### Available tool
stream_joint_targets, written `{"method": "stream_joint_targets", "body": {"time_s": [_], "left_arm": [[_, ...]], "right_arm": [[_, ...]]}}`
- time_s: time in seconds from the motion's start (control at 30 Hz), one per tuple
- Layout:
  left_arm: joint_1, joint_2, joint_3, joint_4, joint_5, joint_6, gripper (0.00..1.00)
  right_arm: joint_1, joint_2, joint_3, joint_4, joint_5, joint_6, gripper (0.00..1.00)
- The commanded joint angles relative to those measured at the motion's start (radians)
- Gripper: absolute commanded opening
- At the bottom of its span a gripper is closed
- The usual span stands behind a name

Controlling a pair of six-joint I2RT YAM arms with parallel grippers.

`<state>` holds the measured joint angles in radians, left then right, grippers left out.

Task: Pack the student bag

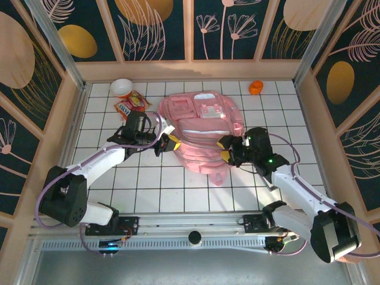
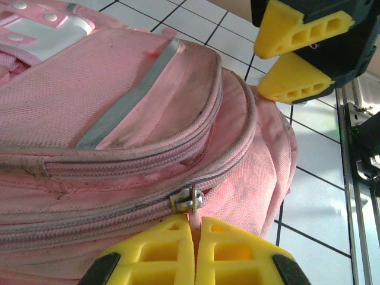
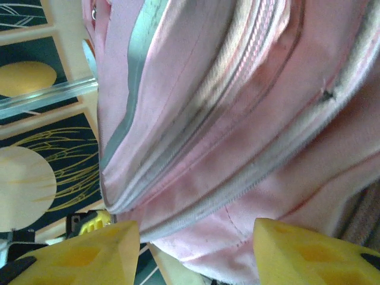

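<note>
- Student bag [image 1: 202, 127] lies flat mid-table, front pockets up, between the two arms. White bowl [image 1: 122, 88] + snack packet [image 1: 130, 105] sit far-left of it and a small orange item [image 1: 256, 87] far-right, all outside the bag.
- Left gripper [image 2: 195, 221] is pinched tight at the bag's left-near edge, w/ the metal zipper pull [image 2: 189, 198] right at its tips. It looks to have the tab, tho the bite is shallow.
- Right gripper [image 3: 196, 225] stands wide at the bag's right-near edge. Pink fabric sits between the fingers but isn't clamped (as far as its wrist view tells).
- Risk 1: the pull slips out. It's a thin metal tab held at the tips only, so a sideways tug could pop it free.
- Risk 2: the whole bag drags over the tiles instead of unzipping, since nothing pins it. The right gripper prob. needs to close on fabric first.
- Risk 3: the zip track curves round the corner, so pulling off-line could jam the slider or snag cloth.
- Risk 4: both grippers work the same near end, so a careless sweep could knock them together.
- Risk 5: a bag sliding far-left could shove the packet + bowl.
</note>
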<state>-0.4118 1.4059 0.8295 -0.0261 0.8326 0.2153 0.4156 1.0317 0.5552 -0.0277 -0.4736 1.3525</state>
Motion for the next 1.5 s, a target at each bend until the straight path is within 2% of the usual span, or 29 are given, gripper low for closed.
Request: {"method": "stream_joint_targets", "body": {"time_s": [0.0, 0.2, 0.4, 0.6, 0.73, 0.87, 1.1, 1.47], "left_arm": [[-0.004, -0.041, 0.014, 0.086, 0.042, -0.004, 0.00], [-0.004, -0.049, 0.007, 0.089, 0.053, 0.001, 0.00], [-0.004, -0.049, 0.010, 0.090, 0.047, -0.007, 0.00], [-0.009, -0.049, 0.002, 0.133, 0.064, -0.037, 0.00], [-0.018, -0.046, 0.010, 0.137, 0.066, -0.041, 0.00], [-0.034, -0.037, 0.006, 0.159, 0.059, -0.057, 0.00], [-0.065, -0.033, 0.012, 0.166, 0.029, -0.075, 0.00], [-0.166, 0.014, 0.030, 0.190, -0.050, -0.140, 0.01]], "right_arm": [[-0.010, 0.033, -0.008, 0.136, -0.039, 0.036, 0.52], [-0.031, 0.054, -0.042, 0.221, -0.021, 0.079, 0.49], [-0.029, 0.036, -0.085, 0.304, 0.047, 0.153, 0.51], [-0.011, 0.025, -0.115, 0.345, 0.104, 0.201, 0.48], [0.005, 0.013, -0.125, 0.368, 0.154, 0.225, 0.39], [0.015, 0.042, -0.122, 0.413, 0.137, 0.215, 0.21], [0.044, 0.090, -0.100, 0.454, 0.138, 0.210, 0.00], [0.087, 0.147, -0.032, 0.474, 0.141, 0.183, 0.00]]}}
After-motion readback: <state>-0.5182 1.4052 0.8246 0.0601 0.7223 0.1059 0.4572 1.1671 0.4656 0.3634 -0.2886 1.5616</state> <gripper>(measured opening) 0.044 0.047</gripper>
